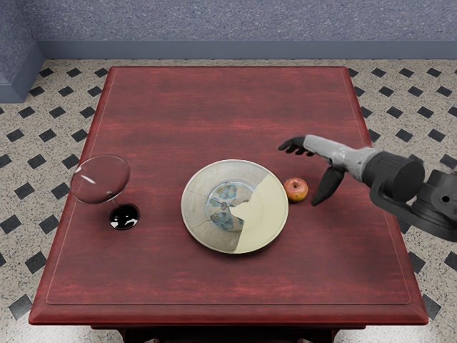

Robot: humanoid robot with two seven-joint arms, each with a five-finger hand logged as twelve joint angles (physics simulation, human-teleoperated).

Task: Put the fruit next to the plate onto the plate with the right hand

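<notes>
One dark-red table (228, 107) on checkered floor (43, 164); right hand (314, 152) spread, empty, near apple (295, 189).

A rectangular table (228, 107) of dark red, streaked wood fills most of the view, with a thin inset line running just inside its rounded edges. Around it lies a speckled beige floor (43, 236) set with small black diamond tiles in a regular grid. Behind, a mottled blue-grey wall (250, 18) meets the floor along a plain, darker skirting band (250, 49). The light is soft and even.
</notes>
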